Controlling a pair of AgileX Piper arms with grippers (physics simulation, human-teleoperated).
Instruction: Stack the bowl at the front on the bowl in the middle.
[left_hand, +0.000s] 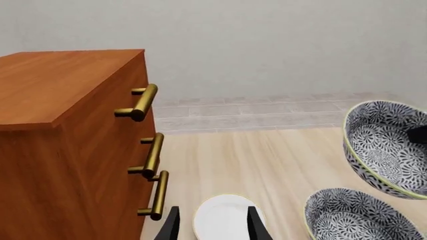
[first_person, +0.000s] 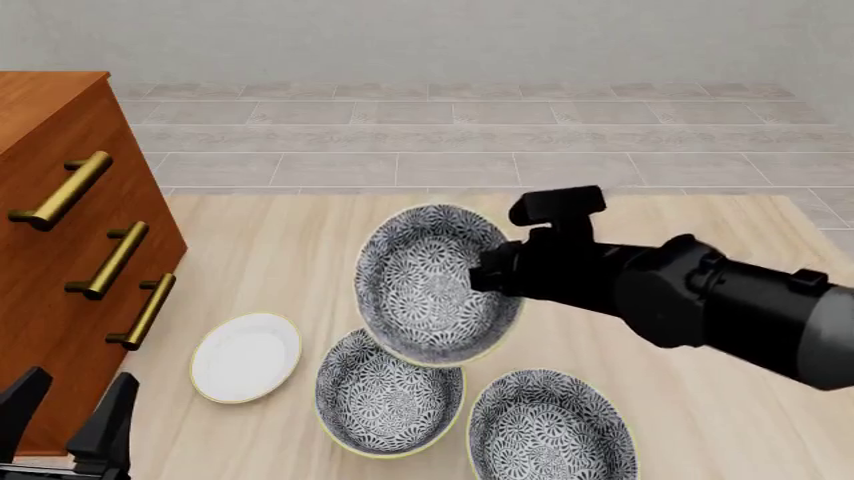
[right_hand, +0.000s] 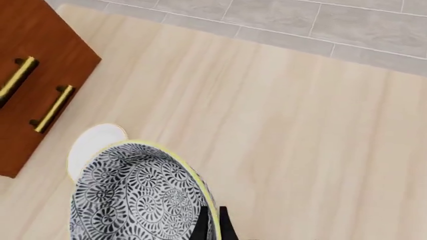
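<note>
Pale wood tabletop (first_person: 267, 250) backed by grey tiles: the front view counts three floral bowls, one white plate (first_person: 244, 356) and one dresser (first_person: 54, 230) with three brass handles. The right gripper (first_person: 489, 276) pinches the rim of the rearmost bowl (first_person: 430, 285), held tilted in the air above the far edge of the middle bowl (first_person: 387, 398). A third bowl (first_person: 550, 428) sits to its right. The left gripper (first_person: 67, 420) hangs low, jaws spread.

From the left wrist, the spread fingers (left_hand: 171, 226) frame the plate (left_hand: 225, 218). The lifted bowl (left_hand: 385, 147), grey-and-white with a cream rim, hangs above the middle one (left_hand: 357, 216).

From the right wrist, the fingers (right_hand: 202, 222) clamp the bowl's (right_hand: 137, 195) yellowish rim, with the plate (right_hand: 97, 142) and dresser (right_hand: 40, 65) beyond.
</note>
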